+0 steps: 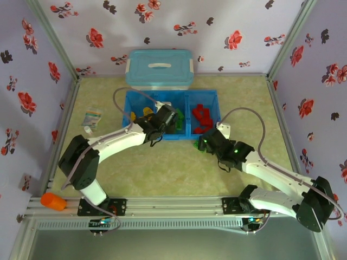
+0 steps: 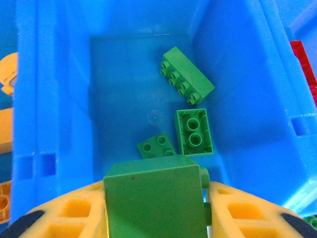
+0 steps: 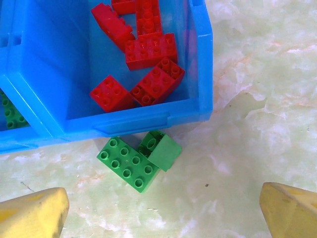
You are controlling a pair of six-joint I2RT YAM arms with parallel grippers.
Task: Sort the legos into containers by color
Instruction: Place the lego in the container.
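While top cam is blurring the grasp, L wrist cam is showing L gripper (image 2: 156, 213) clamping green lego (image 2: 148, 191) over mid compartment (image 2: 124, 74). R gripper (image 3: 161, 210), spread wide, is hovering near two green legos (image 3: 136, 161) just beside tray (image 3: 148, 124) wall, table (image 3: 257, 99) open rightward.

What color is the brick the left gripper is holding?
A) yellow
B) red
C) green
C: a green brick sits pinched between the yellow fingers of the left gripper.
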